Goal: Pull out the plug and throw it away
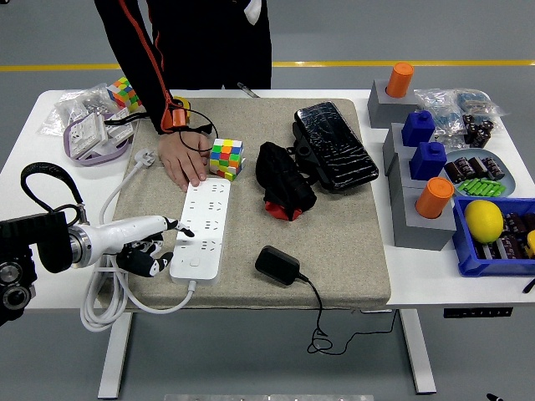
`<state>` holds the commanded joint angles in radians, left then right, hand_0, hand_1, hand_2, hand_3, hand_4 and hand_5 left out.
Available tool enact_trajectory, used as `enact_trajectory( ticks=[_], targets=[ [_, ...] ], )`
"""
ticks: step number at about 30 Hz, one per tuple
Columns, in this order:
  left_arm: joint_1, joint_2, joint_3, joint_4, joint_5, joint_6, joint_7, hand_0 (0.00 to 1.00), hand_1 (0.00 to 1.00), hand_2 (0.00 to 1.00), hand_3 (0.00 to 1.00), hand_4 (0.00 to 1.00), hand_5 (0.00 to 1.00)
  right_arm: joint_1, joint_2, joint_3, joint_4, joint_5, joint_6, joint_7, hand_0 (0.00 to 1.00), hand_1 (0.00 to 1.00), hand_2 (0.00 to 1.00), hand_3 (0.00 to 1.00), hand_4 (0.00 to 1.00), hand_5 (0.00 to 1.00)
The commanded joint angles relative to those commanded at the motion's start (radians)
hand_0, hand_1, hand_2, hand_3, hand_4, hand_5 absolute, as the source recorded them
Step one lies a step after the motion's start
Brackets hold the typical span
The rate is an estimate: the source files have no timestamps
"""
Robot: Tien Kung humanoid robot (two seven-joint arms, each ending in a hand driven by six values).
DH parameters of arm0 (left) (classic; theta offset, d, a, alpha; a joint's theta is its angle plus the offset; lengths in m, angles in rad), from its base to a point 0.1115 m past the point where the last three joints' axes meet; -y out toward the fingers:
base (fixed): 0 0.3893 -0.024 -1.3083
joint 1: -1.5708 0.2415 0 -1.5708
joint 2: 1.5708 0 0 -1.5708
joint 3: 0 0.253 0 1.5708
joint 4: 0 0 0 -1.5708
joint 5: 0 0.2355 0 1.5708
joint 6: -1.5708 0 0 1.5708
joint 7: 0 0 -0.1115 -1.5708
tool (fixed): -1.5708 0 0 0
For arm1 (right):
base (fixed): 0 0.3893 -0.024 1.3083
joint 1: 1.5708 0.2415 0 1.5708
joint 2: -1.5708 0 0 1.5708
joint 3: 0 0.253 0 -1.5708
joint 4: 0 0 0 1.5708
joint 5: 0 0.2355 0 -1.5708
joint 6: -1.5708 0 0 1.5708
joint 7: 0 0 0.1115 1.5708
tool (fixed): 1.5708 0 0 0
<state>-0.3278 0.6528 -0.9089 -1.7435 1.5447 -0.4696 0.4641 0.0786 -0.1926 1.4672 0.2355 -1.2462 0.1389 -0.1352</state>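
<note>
Single head view, taken from high on the robot's side and facing forward and down over the white table [33, 125]. The table's near edge runs across the lower part; beyond its far edge lie grey floor and a yellow floor line [401, 63]. Most of the tabletop fits in frame, so the camera stands well back. No second view shares the scene.
</note>
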Motion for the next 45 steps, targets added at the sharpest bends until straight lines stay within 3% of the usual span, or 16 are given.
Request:
enact_trajectory(
  ticks=[2, 6, 22, 36, 45],
  targets=[
    [0.0, 0.01, 0.004, -0.029, -0.032, -0.024, 0.046, 0.145, 0.004, 0.101, 0.871, 0.179, 0.002, -0.001, 0.0, -0.001, -0.001, 0.0, 0.001, 0.0, 0.64, 0.677, 0.686, 0.606, 0.998, 0.486],
    [0.0, 0.02, 0.016, -0.035, -0.046, -0.034, 0.069, 0.145, 0.004, 0.101, 0.871, 0.179, 0.002, -0.001, -0.001, -0.003, 0.0, 0.002, 0.001, 0.0, 0.64, 0.677, 0.686, 0.606, 0.998, 0.486],
    [-0.031, -0.002, 0.085, 0.005, -0.036, -0.015, 0.063, 0.146, 0.002, 0.105, 0.892, 0.193, 0.002, 0.003, 0.0, -0.005, 0.0, 0.003, 0.001, 0.0, 0.64, 0.677, 0.685, 0.606, 0.998, 0.486],
    [-0.02, 0.012, 0.071, -0.035, -0.049, -0.008, 0.055, 0.144, 0.002, 0.105, 0.886, 0.191, 0.002, 0.003, 0.001, -0.008, 0.0, 0.004, 0.0, 0.0, 0.64, 0.677, 0.687, 0.606, 0.998, 0.486],
    [-0.031, -0.004, 0.113, -0.023, -0.043, 0.0, 0.054, 0.139, 0.002, 0.105, 0.885, 0.19, 0.002, 0.002, 0.002, -0.009, -0.001, 0.004, 0.001, 0.0, 0.641, 0.677, 0.685, 0.606, 0.998, 0.487]
  ],
)
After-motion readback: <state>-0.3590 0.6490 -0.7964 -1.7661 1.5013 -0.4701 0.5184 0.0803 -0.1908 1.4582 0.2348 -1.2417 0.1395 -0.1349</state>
